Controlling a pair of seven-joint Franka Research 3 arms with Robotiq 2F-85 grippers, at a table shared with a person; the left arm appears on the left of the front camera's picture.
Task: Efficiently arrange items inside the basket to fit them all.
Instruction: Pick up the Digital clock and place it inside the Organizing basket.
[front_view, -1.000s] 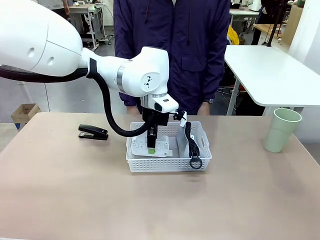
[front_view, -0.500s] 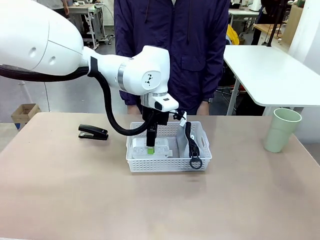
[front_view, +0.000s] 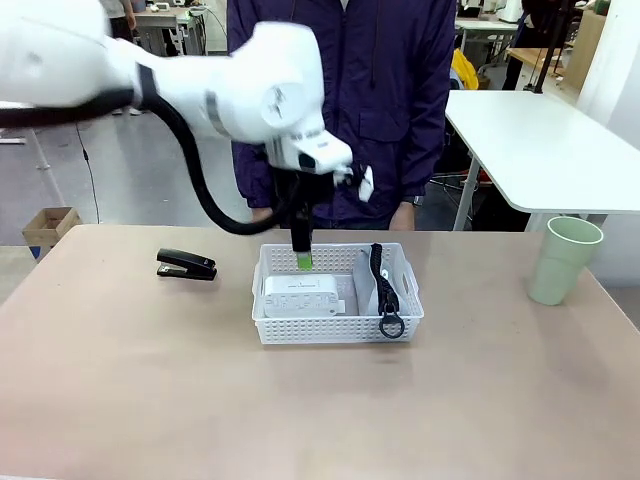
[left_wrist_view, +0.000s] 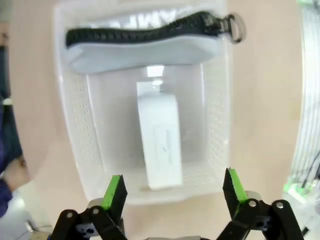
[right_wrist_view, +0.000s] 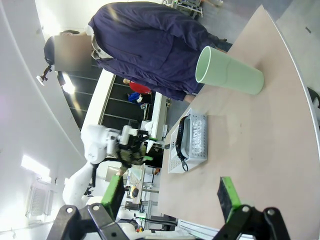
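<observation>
R gripper (right_wrist_view: 170, 189): jaws spread, empty.
Basket (front_view: 300, 330): mid-table; white box (front_view: 300, 296) flat in left part, pouch (front_view: 366, 290) on edge by right wall, strap (front_view: 385, 290) over front rim.
L gripper (front_view: 302, 262): above basket's far side, jaws wide, empty.
Stapler (front_view: 186, 265): on table, left of basket.
Cup (front_view: 563, 260): upright, far right.
Person (front_view: 340, 90): behind table.

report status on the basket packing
Left jaws open above the basket, right jaws open, empty. White box and CAMPUS pouch in the basket; stapler and green cup on the table outside it. Nothing blocking either.
</observation>
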